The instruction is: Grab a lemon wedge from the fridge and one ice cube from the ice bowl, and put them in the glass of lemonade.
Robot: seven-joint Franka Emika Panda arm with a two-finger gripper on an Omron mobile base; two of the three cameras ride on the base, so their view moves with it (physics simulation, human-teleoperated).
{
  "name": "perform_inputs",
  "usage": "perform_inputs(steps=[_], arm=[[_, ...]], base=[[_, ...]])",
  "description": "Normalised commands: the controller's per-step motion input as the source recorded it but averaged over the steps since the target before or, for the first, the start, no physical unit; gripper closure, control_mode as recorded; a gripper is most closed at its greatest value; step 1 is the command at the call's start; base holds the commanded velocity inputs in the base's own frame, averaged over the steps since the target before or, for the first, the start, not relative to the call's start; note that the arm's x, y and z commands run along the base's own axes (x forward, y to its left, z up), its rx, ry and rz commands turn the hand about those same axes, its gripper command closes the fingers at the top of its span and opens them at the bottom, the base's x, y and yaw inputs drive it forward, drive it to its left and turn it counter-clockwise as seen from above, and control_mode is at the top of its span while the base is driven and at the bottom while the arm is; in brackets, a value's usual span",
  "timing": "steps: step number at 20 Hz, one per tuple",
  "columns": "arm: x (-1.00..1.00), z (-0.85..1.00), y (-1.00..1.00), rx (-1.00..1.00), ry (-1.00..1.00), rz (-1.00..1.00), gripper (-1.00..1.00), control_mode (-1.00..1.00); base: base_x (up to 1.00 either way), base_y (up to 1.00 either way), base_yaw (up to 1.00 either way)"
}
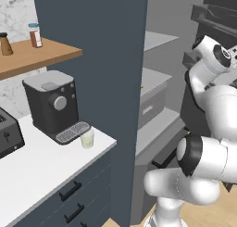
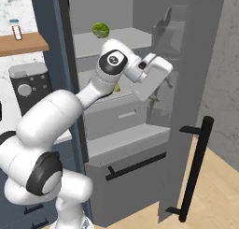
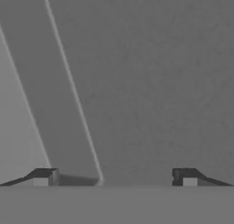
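The fridge (image 2: 140, 144) stands open, with grey shelves and a drawer inside. A tiny yellow-green lemon wedge (image 2: 117, 88) lies on the middle shelf, partly behind my forearm. My gripper (image 2: 161, 90) is at the inner side of the open fridge door, to the right of the wedge and apart from it. It is open, and the fingertips (image 3: 43, 176) stand wide apart with nothing between them, facing bare grey fridge surfaces. The glass of lemonade (image 1: 87, 139) stands on the white counter (image 1: 41, 170) in front of the coffee machine (image 1: 53, 105). The ice bowl and ice cube are out of view.
A round leafy green ball (image 2: 100, 30) sits on the top fridge shelf. The fridge door (image 2: 205, 83) hangs open at the right with its black bar handle (image 2: 197, 169). A toaster (image 1: 7, 135) stands left of the coffee machine, and a wooden shelf (image 1: 37, 54) above holds small bottles.
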Motion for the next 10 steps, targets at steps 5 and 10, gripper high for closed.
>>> perform_inputs(steps=[5, 10], arm=[[-0.07, -0.22, -0.47, -0.01, -0.37, 0.00, -1.00, -1.00], [-0.02, -0.21, -0.76, -0.06, -0.31, 0.01, -1.00, -1.00]], base=[[0.00, 0.00, 0.00], [0.00, 0.00, 0.00]])
